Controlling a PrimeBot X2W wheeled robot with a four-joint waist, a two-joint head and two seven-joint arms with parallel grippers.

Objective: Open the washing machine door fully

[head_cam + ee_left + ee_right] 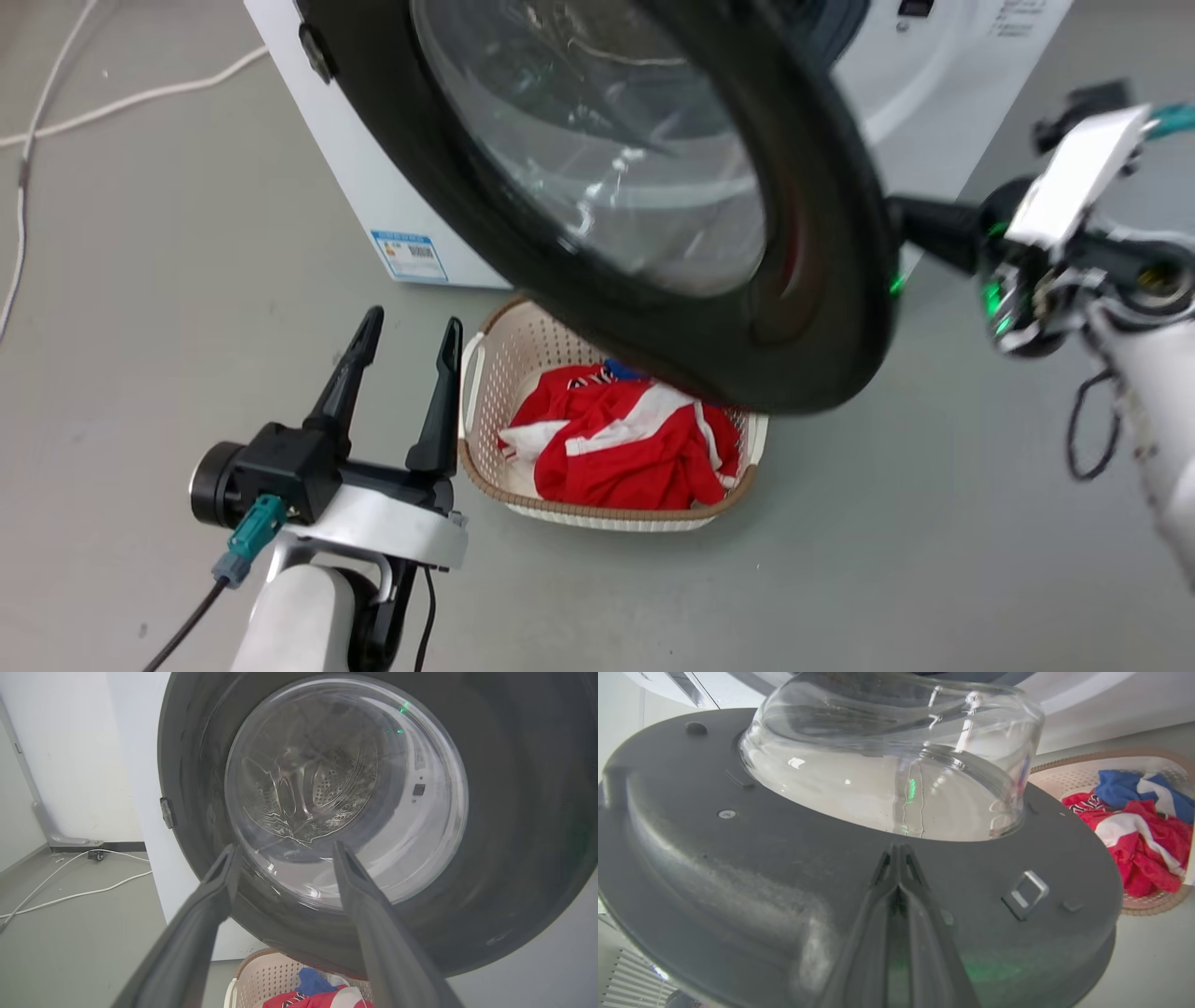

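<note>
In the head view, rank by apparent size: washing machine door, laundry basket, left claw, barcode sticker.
Largest to smallest:
washing machine door, inflated by nearness
laundry basket
left claw
barcode sticker

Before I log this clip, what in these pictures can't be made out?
Right hand: shut in its wrist view, but contact with the washing machine door is unclear; in the head view the door's rim hides its fingertips.
Door's top: cut off by the head view's upper edge.
Laundry basket: far side covered by the door, head view.
Machine label: print too small, head view.
</note>
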